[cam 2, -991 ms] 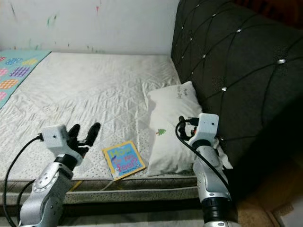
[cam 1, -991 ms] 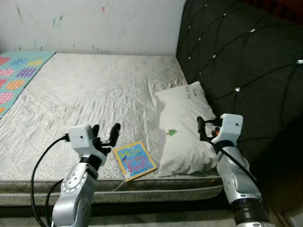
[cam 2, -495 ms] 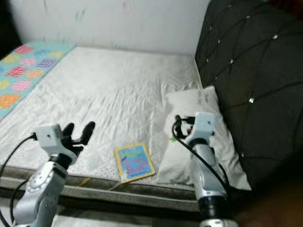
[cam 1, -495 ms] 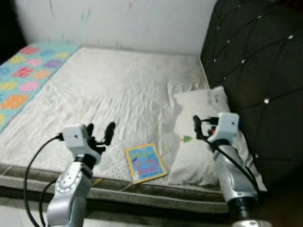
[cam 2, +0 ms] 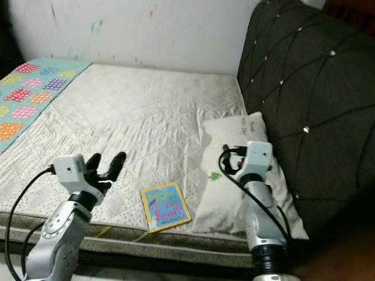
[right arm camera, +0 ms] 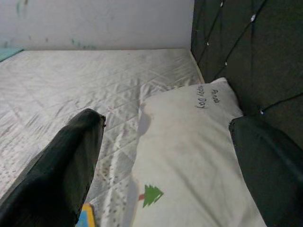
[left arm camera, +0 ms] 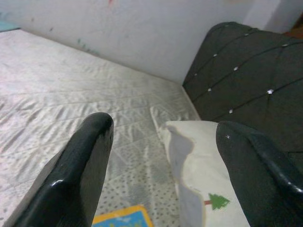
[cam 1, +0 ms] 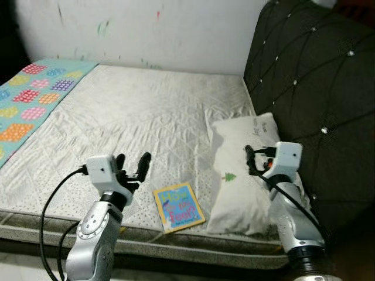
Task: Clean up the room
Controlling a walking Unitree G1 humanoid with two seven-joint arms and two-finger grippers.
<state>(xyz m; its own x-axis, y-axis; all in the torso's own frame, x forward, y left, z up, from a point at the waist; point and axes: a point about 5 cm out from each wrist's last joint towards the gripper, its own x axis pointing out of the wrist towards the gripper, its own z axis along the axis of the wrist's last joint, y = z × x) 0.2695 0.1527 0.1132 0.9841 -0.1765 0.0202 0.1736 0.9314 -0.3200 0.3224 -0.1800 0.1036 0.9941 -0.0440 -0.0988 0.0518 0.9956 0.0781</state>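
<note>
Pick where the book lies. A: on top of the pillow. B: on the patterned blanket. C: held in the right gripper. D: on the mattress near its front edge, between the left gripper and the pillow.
D: the book lies flat on the mattress near its front edge, with the open left gripper on one side and the pillow on the other.

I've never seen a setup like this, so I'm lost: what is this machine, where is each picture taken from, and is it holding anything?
It is a walking humanoid robot facing a bed. Two pictures come from cameras in its head, looking down at its silver arms. The other two come from wrist cameras looking out between each gripper's black fingers. On the mattress lie a white pillow by the dark headboard, a colourful children's book near the front edge, and a patterned blanket on the far left. The left gripper and the right gripper are both open and hold nothing.
</note>
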